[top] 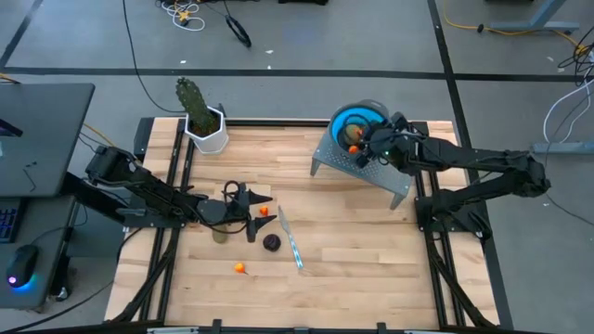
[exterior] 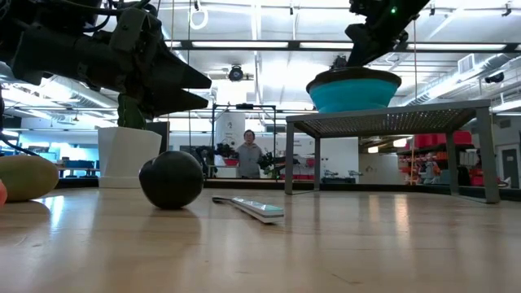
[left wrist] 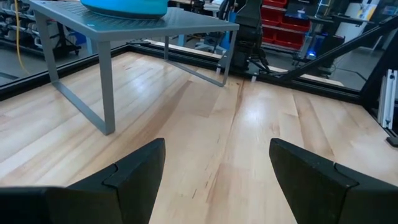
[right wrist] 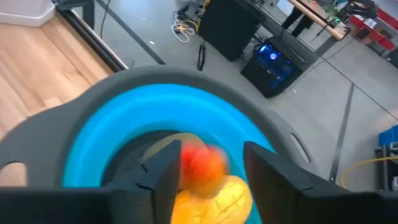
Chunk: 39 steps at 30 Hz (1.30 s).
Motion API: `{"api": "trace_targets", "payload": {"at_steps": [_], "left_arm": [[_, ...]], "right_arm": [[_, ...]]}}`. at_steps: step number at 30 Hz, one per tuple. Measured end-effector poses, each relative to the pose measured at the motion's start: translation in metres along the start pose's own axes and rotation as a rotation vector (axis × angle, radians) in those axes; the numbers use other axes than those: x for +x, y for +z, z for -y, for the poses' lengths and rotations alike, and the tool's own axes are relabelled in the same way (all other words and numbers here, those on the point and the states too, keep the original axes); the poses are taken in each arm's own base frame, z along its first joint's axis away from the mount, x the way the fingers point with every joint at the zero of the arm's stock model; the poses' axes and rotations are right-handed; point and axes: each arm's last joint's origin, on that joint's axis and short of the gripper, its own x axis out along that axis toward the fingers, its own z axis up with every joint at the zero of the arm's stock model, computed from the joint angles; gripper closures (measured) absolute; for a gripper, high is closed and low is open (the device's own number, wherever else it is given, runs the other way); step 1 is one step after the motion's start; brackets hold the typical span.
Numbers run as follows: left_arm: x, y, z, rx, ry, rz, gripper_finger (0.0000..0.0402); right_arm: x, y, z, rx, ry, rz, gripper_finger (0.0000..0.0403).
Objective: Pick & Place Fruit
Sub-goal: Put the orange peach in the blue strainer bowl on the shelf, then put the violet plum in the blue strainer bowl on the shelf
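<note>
Now the small orange fruit hangs between the right gripper's parted jaws over the blue bowl, above the yellow fruit; best to open wide, then lift straight. The high view shows the left gripper, jaws apart, empty, near the purple fruit mid-table.

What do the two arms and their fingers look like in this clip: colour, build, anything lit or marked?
Both arms are dark, jointed, with boxy links. The left gripper ends in two broad, wedge-shaped black fingers with flat matte faces. The right gripper has matching black fingers; a small green light glows on its wrist in the high view. Cables but no markings visible on the arms.
</note>
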Motion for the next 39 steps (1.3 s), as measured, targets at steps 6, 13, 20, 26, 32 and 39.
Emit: {"api": "trace_targets", "payload": {"at_steps": [6,13,20,26,32,39], "left_arm": [[-0.001,-0.001,0.002,-0.028,-0.008,-0.002,0.0107],[-0.002,-0.001,0.003,-0.039,0.0,0.001,0.0107],[-0.002,-0.001,0.003,-0.052,-0.001,0.002,0.0107],[-0.002,-0.001,0.003,-0.037,0.01,0.005,0.0107],[-0.002,-0.001,0.003,-0.023,0.01,0.005,0.0107],[-0.002,-0.001,0.003,-0.055,0.01,0.006,0.0107]], "right_arm": [[0.001,0.0,0.001,0.006,-0.006,-0.004,0.0162],[-0.001,0.0,-0.001,0.004,0.007,-0.001,0.0151],[-0.01,0.001,-0.01,0.012,0.054,0.03,0.0151],[-0.028,0.007,-0.028,0.034,0.169,0.128,0.0151],[-0.051,0.007,-0.05,0.078,0.455,0.165,0.0151],[-0.069,-0.011,-0.088,0.058,0.752,0.067,0.0151]]}}
